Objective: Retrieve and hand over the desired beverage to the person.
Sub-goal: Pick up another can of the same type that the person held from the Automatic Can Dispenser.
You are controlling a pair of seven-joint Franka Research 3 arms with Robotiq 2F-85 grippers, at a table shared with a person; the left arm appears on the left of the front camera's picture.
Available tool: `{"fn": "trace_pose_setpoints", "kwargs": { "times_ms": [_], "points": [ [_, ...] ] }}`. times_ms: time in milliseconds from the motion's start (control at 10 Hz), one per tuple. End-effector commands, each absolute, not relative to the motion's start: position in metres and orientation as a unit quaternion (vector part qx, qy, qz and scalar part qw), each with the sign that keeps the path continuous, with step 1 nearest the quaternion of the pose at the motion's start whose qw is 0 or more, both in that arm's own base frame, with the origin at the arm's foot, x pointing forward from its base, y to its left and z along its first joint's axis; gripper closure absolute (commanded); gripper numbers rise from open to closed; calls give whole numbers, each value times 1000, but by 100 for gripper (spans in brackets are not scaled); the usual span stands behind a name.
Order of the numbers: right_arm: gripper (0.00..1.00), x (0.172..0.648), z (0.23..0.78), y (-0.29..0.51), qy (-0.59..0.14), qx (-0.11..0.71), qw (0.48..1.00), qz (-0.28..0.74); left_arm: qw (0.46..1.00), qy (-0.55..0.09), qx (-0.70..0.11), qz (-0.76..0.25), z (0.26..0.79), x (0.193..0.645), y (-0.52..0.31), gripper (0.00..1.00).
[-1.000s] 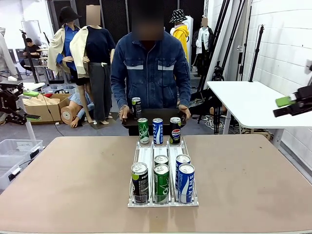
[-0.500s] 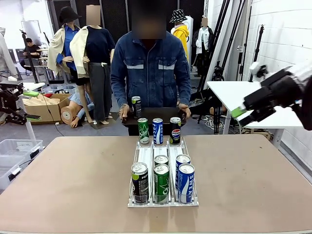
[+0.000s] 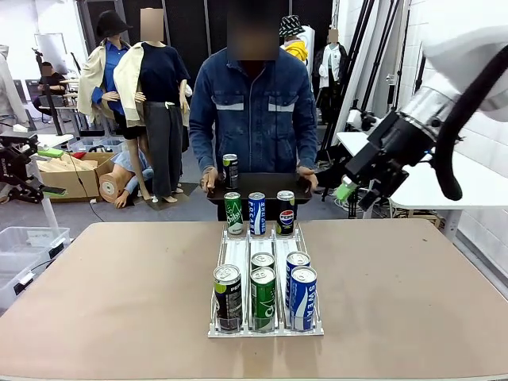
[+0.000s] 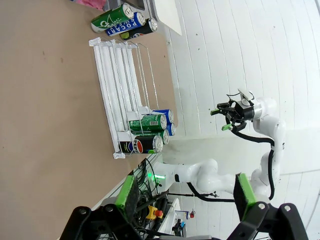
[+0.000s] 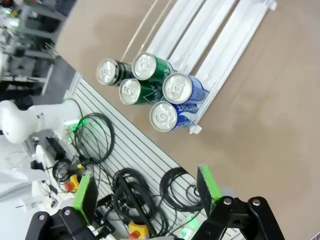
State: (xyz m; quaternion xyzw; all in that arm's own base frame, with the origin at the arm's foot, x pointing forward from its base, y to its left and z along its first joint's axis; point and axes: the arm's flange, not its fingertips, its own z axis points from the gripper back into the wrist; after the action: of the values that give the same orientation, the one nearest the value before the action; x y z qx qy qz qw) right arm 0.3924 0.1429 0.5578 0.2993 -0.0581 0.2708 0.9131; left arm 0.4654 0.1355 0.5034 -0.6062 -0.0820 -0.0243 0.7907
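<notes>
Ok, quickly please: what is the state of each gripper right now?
Left gripper: open, holding nothing.
Right gripper: open, holding nothing.

You can make out the Pepsi globe and name on the far black can in the front view. White upright lettering ending in SWEAT runs down the near blue can. In the left wrist view, you can read POCARI on the far blue can. Print on the green cans is too small for you to read.

Bright, even, shadowless light; sharp.
</notes>
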Motion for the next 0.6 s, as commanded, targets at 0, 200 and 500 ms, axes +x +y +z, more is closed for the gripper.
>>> {"fn": "trace_pose_setpoints", "kwargs": {
  "times_ms": [0,200,500],
  "points": [
    [0,404,552,167,-30,260,927,269,792,-87,-604,-22,504,464,136,0],
    [0,400,534,198,-16,215,938,272,792,-87,-604,-22,504,464,136,0],
    [0,390,509,234,-12,159,948,275,792,-87,-604,-22,504,464,136,0]
  ]
}}
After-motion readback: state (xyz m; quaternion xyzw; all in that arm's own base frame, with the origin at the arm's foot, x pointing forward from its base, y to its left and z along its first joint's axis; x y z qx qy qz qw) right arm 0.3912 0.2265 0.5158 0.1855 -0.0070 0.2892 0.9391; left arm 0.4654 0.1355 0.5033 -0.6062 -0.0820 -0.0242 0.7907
